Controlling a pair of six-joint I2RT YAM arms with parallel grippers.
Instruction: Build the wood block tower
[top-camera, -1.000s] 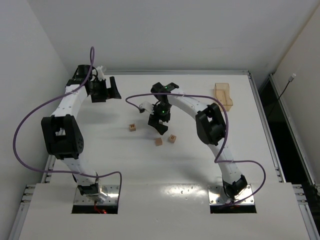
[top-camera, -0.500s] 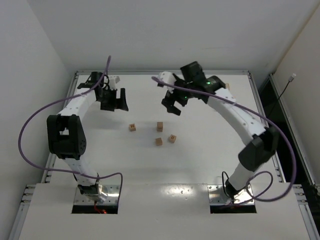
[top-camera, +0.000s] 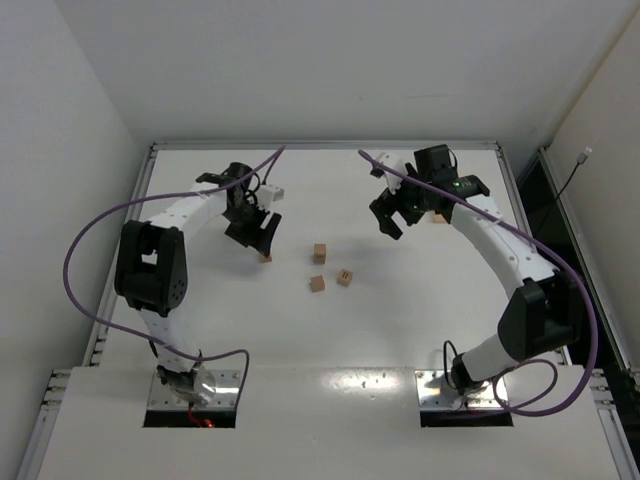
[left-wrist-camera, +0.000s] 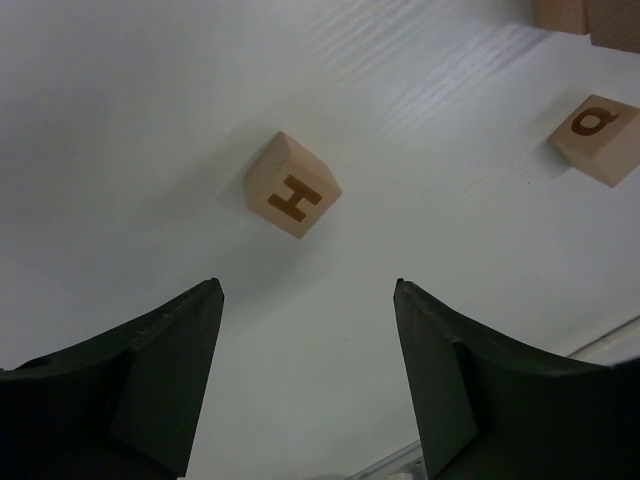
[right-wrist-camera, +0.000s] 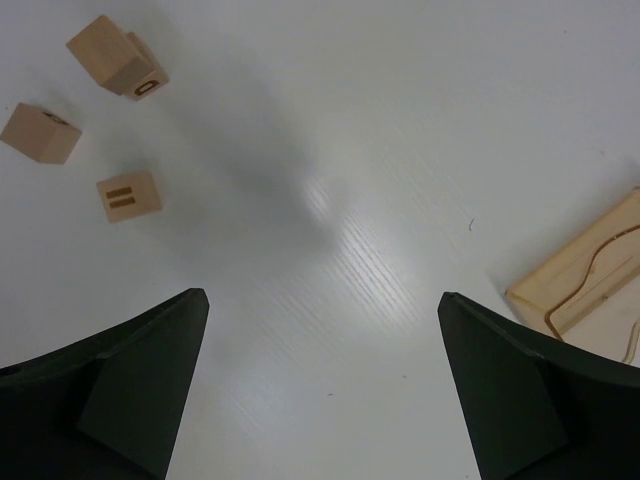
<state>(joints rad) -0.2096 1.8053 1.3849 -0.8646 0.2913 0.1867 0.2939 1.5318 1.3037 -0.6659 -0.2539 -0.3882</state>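
Note:
Five small wood blocks are on the white table; two stand stacked as a tower, three lie apart. In the top view the stack of two sits mid-table, with two more (top-camera: 317, 284) (top-camera: 343, 277) just in front of it. The fifth (top-camera: 266, 258), marked H, peeks out under my left gripper (top-camera: 257, 231). In the left wrist view the H block (left-wrist-camera: 292, 186) lies just ahead of my open, empty left gripper (left-wrist-camera: 307, 288). Another lettered block (left-wrist-camera: 598, 137) lies at the right. My right gripper (top-camera: 394, 216) is open and empty, right of the blocks. The right wrist view (right-wrist-camera: 322, 297) shows four blocks (right-wrist-camera: 115, 55) (right-wrist-camera: 40, 133) (right-wrist-camera: 130, 195) at upper left.
A pale wooden tray (right-wrist-camera: 585, 290) lies to the right of my right gripper, mostly hidden behind the right arm in the top view. Purple cables loop over both arms. Raised table rims run along the back and the sides.
My right gripper left a block mid-table, lifted away and swung right. My left gripper swung from the back left corner to just above the H block.

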